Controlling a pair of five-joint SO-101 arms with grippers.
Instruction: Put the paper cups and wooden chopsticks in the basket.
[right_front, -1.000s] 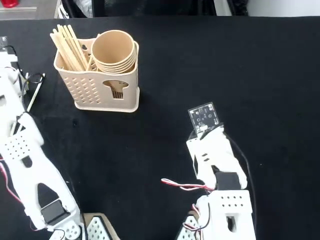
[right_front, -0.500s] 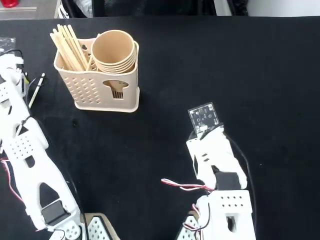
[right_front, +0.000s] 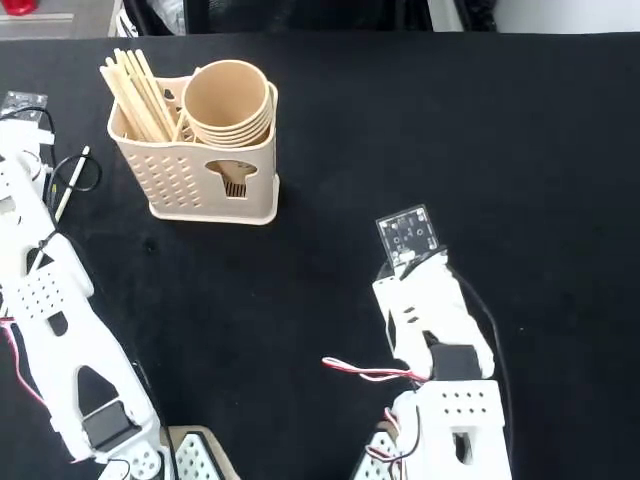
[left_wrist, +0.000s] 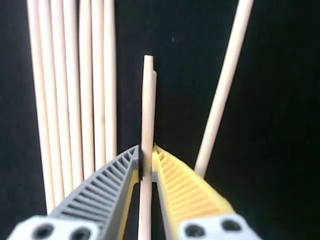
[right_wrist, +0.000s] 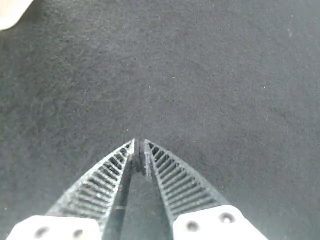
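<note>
Left wrist view: one chopstick (left_wrist: 147, 110) is clamped between the left gripper's (left_wrist: 146, 160) jaws, beside loose chopsticks (left_wrist: 70, 100) lying on the black table (right_front: 450, 130). High view: the basket (right_front: 200, 185) already holds cups (right_front: 228, 100). Step judged: pickup. Next move: lift, carry to the basket, release upright. Right gripper (right_wrist: 139, 155) closed, empty.

A black, matte, cloth-covered counter (right_front: 420, 120) spreads across the high view. Beyond its far edge, a small red object (right_front: 20, 6) sits on a grey surface (right_front: 70, 22) at the left, and a pale wall (right_front: 570, 14) shows at the right.
</note>
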